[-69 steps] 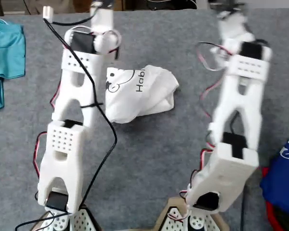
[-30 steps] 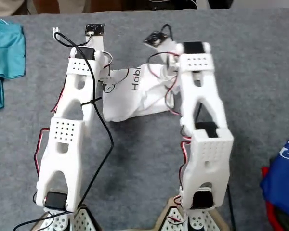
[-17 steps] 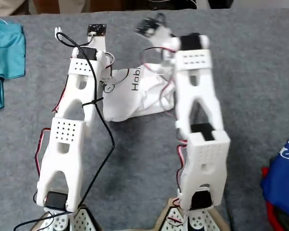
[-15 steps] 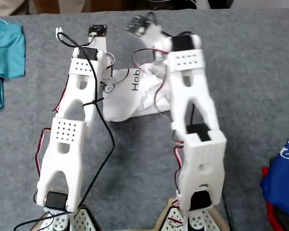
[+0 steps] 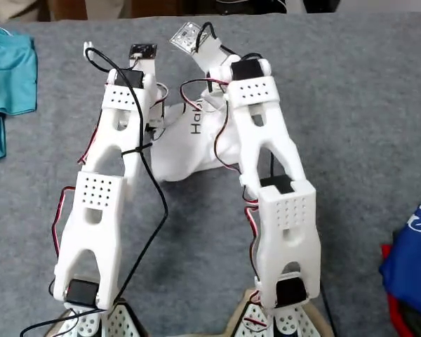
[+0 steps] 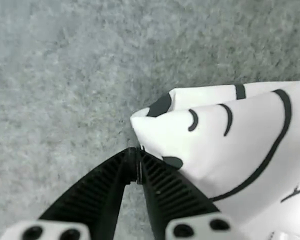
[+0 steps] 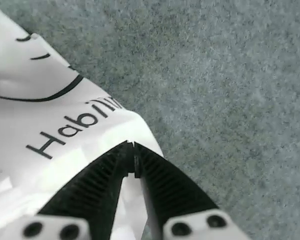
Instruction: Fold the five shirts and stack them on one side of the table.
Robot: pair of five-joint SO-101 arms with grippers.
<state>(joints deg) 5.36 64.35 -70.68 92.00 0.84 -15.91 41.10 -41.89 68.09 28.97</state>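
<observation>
The table (image 5: 365,105), covered in grey felt-like material, spans the whole high view. Two white arms extend from the lower edge of the frame toward the upper centre: the left arm (image 5: 98,203) on the left side of the frame, the right arm (image 5: 281,210) just right of centre. Their wrists converge over the white shirt (image 5: 188,153), which lies crumpled on the table in the upper centre of the frame, between the two arms and partly covered by them. The shirt carries black line artwork and black lettering.

A teal shirt (image 5: 10,67) lies at the upper left edge of the frame, well apart from the arms. A blue shirt (image 5: 414,260) lies at the lower right edge, with a red cloth edge (image 5: 391,302) showing beside it.

The left gripper (image 6: 138,167) has its black ribbed jaws pressed together at the printed corner of the white shirt (image 6: 230,150), with the tips at the fabric edge, holding nothing. The right gripper (image 7: 134,162) has its jaws pressed together as well, empty above the white shirt (image 7: 65,130) just beside the lettering, close to the cloth's edge, where the grey table (image 7: 230,75) begins
</observation>
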